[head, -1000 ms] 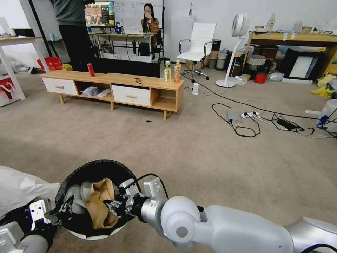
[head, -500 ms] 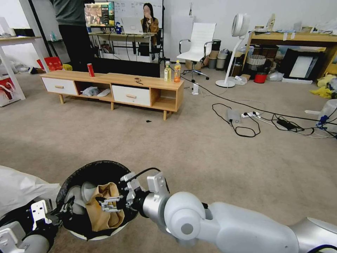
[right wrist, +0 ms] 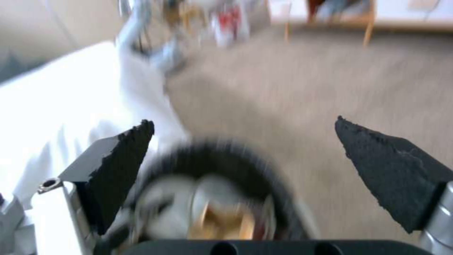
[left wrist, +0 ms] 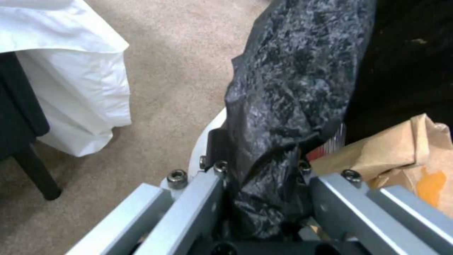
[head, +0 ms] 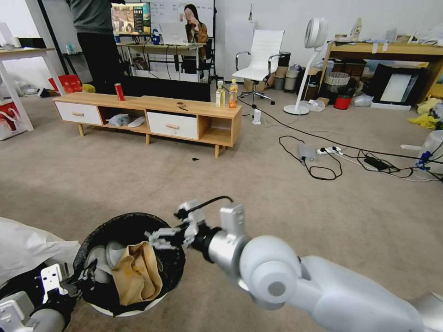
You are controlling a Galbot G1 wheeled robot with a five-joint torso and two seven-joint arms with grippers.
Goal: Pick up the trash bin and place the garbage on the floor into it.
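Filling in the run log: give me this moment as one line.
left end effector: shut on trash bin rim | right end effector: open, above bin mouth | tan paper bag: inside bin

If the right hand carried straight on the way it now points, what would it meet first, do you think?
Probably the trash bin. The open right hand points toward the robot's left, over the bin's far-right rim, above the tan paper bag. It looks slightly above the mouth, so it might pass over; depth is unclear.

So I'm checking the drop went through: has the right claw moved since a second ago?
Yes. The right claw has pulled up and away from the tan paper bag, which stays inside the trash bin; it now sits open over the bin's far rim.
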